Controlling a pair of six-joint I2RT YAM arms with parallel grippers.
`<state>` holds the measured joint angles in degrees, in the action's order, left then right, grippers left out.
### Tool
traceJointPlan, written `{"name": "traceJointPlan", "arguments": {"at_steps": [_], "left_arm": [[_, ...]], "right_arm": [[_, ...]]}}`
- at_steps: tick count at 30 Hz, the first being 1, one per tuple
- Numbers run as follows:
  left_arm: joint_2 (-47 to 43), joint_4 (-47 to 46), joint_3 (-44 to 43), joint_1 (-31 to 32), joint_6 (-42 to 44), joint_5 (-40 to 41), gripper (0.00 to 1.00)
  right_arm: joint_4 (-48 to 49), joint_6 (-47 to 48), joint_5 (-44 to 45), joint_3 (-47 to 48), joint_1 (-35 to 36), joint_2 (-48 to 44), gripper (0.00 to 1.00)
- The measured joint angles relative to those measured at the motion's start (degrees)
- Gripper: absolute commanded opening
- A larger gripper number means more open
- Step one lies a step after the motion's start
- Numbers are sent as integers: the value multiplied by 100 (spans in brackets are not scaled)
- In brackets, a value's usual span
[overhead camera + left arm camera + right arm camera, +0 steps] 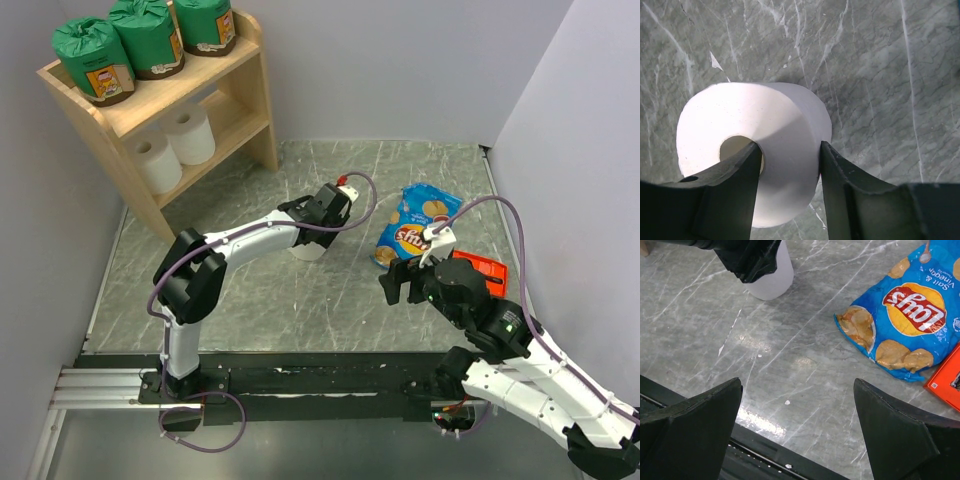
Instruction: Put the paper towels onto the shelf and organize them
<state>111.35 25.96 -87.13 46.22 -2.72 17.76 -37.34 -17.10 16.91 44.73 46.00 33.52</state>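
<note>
A bare white paper towel roll [770,120] stands upright on the grey marble table, mid-table in the top view [308,250]. My left gripper [790,145] is shut on its wall, one finger inside the hollow core and the other against the outside; from above, the left gripper [322,215] covers most of the roll. The wooden shelf [252,100] stands at the far left. Three green-wrapped rolls [148,35] sit on its top tier, and two white rolls [172,148] on the lower tier. My right gripper [797,385] hangs open over bare table just right of centre.
A blue chips bag [415,225] lies right of centre, also in the right wrist view [900,310]. A flat red packet [485,270] lies beside it, by my right arm. Grey walls enclose the table at the back and on both sides.
</note>
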Motion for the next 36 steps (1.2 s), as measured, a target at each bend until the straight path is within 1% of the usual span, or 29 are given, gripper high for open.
{"name": "traceJointPlan", "arguments": {"at_steps": [5, 9, 12, 18, 26, 32, 36], "left_arm": [[-2, 15, -11, 2, 90, 37, 44], [-2, 310, -219, 4, 365, 269, 43], [-11, 505, -566, 4, 684, 590, 44], [-299, 470, -1097, -61, 1672, 1320, 44], [-407, 144, -1812, -562, 2625, 1823, 44], [-387, -116, -2212, -1025, 3161, 1923, 43], [-293, -391, -2455, -1250, 3541, 2048, 43]], "right_arm": [[-2, 0, 0, 0, 0, -7, 99], [-2, 0, -7, 0, 0, -7, 100], [-2, 0, -26, 0, 0, 7, 100], [0, 4, -48, 28, 0, 109, 100], [120, 31, -76, 35, 0, 343, 99], [162, 66, -66, 31, -2, 505, 99], [299, 66, -155, 13, 0, 457, 100]]}}
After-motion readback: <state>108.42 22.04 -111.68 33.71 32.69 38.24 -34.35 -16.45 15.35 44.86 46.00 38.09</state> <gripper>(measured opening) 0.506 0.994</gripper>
